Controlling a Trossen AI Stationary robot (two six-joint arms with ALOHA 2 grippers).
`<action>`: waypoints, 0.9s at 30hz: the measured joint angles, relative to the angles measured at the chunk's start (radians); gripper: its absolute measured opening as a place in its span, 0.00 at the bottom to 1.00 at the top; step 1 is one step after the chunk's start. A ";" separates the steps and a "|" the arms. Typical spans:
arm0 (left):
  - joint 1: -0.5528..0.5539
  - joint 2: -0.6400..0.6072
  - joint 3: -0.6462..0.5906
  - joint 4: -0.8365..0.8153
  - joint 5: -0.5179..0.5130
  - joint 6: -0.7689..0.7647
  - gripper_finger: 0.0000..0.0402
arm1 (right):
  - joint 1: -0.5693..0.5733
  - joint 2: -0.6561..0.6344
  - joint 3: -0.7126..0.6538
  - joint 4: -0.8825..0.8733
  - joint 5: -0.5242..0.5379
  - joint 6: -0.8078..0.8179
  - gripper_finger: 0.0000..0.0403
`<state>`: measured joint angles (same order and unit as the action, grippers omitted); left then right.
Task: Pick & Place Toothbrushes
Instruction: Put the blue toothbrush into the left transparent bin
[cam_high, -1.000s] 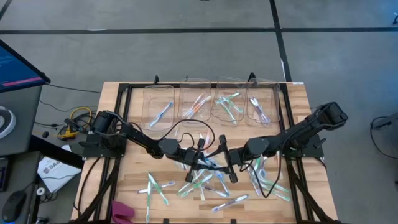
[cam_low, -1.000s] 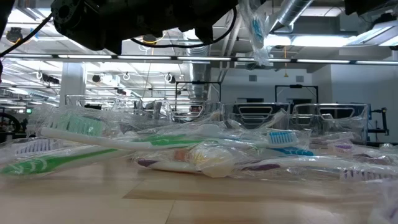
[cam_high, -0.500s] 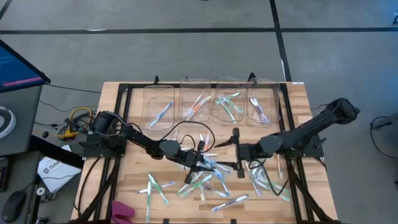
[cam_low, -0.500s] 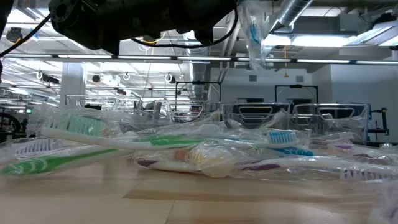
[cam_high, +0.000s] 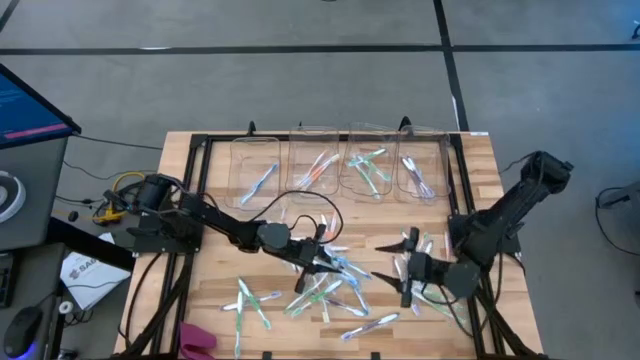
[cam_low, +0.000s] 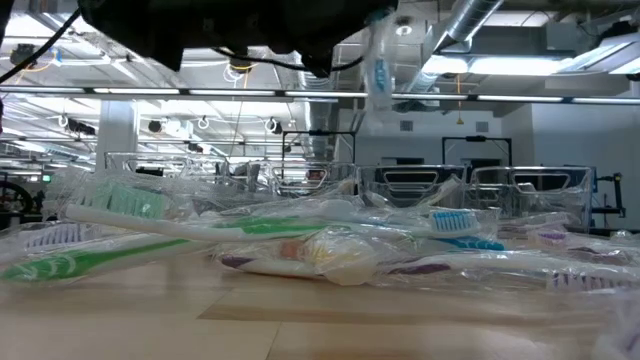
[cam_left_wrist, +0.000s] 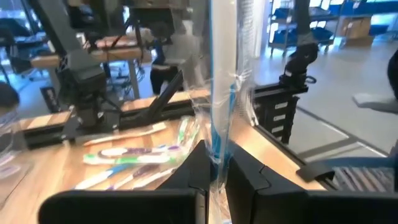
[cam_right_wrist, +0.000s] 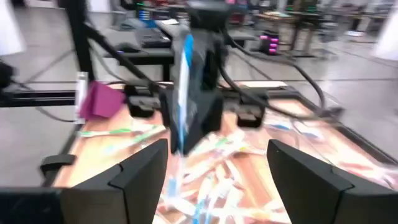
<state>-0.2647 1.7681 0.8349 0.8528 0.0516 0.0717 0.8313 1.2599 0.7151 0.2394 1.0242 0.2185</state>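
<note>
Right gripper (cam_high: 404, 265) withdrew; left gripper (cam_left_wrist: 214, 163) holds toothbrush (cam_left_wrist: 219, 118)

Apart from large print starting "BAS" on the white box or sheet at the left, no text, label, brand, number or sign can be read in any view (the toothbrush wrappers and the room behind the counter show no legible print).

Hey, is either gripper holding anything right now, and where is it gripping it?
The left gripper pinches a wrapped blue toothbrush at its lower end. The right gripper is open, holding nothing.
</note>
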 joint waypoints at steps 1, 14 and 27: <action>0.000 -0.018 0.000 -0.033 -0.019 0.000 0.04 | 0.014 0.019 0.000 0.000 0.032 0.022 0.67; -0.003 -0.408 -0.001 -0.611 -0.385 0.001 0.04 | -0.013 0.194 -0.001 0.000 0.127 0.071 0.67; 0.170 -0.758 -0.001 -1.083 -0.634 -0.148 0.04 | -0.060 0.201 -0.001 0.001 0.100 0.071 0.67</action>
<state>-0.0947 1.0104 0.8341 -0.2302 -0.5823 -0.0766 0.7716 1.4612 0.7143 0.2405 1.1240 0.2898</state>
